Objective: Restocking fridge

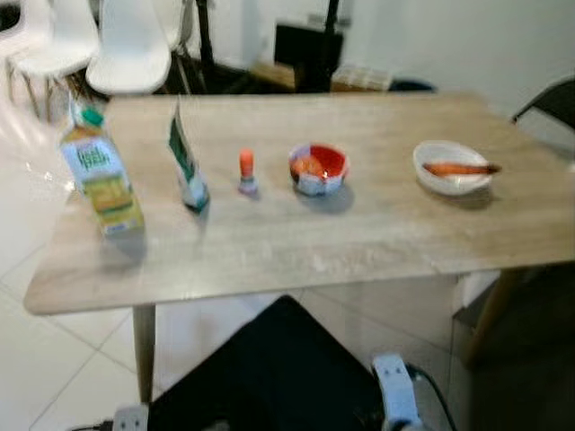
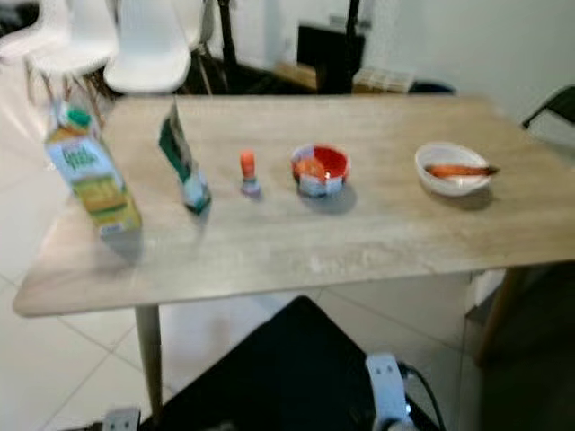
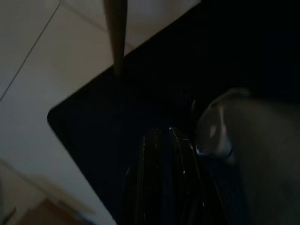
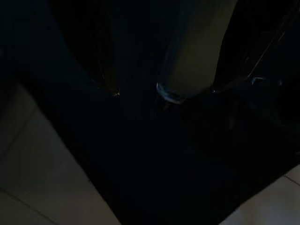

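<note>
On the wooden table (image 1: 296, 242) you see the juice carton (image 1: 101, 171) at ten o'clock, its print too blurred to read. At six o'clock both arms hang: left gripper (image 3: 164, 154) fingers together, right gripper (image 4: 164, 91) spread wide, holding nothing.

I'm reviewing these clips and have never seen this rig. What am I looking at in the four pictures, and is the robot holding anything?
This is a wheeled robot with two arms, each ending in a two-fingered gripper. The two bright pictures come from the stereo camera on its head and show the same scene. A wooden table carries a juice bottle, a green-and-white pouch, a small orange-capped bottle, a red bowl and a white bowl holding something orange. The two dark pictures come from the wrist cameras: both arms hang below the table. Nothing appears to be held.
</note>
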